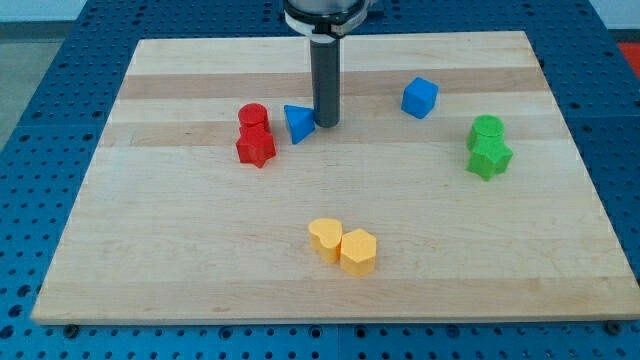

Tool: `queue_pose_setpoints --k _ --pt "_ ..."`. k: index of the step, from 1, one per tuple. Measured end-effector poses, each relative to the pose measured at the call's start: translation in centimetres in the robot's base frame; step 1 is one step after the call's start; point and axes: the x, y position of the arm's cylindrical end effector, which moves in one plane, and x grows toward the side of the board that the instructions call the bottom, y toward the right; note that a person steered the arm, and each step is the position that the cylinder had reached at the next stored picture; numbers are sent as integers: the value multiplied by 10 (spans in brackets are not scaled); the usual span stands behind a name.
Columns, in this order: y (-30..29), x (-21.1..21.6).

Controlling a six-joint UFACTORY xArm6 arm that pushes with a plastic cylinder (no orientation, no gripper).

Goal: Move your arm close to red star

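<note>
The red star point(256, 147) lies on the wooden board at the view's left of centre, touching a red cylinder point(253, 117) just above it. A blue triangle point(298, 123) sits to the right of the red pair. My tip point(327, 123) comes down from the view's top and rests right beside the blue triangle's right edge. The tip is to the right of the red star and a little higher in the view, with the blue triangle between them.
A blue cube point(420, 97) lies at the upper right. A green cylinder point(487, 129) and a green star point(489, 158) sit together at the right. A yellow heart point(325, 238) and a yellow hexagon point(358, 251) touch near the bottom centre. The board's edge point(330, 320) borders blue pegboard.
</note>
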Motion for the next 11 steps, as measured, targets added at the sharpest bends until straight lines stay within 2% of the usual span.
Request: queue_pose_setpoints --k 2,3,4,5,7,11 --pt "-2 0" --pt "24 0" --pt "50 10" --pt "52 35" --pt "31 60" --pt "-38 60"
